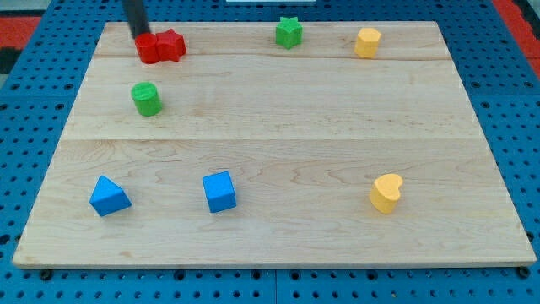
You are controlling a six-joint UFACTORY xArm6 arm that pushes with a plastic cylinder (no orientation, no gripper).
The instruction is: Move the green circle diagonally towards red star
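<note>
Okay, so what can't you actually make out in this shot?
- My tip: its very end merges with the red blocks, so whether they touch is unclear.
- Red blocks: two pressed together; the view's left one partly hides the rod's end.
- Rod's upper part: cut off by the view's top.

A single camera is looking down obliquely from beyond the near edge of the wooden board (pixel 278 101), facing its far edge. It is framing nearly the whole board at middling range, with blue pegboard (pixel 506 93) bordering it.
</note>
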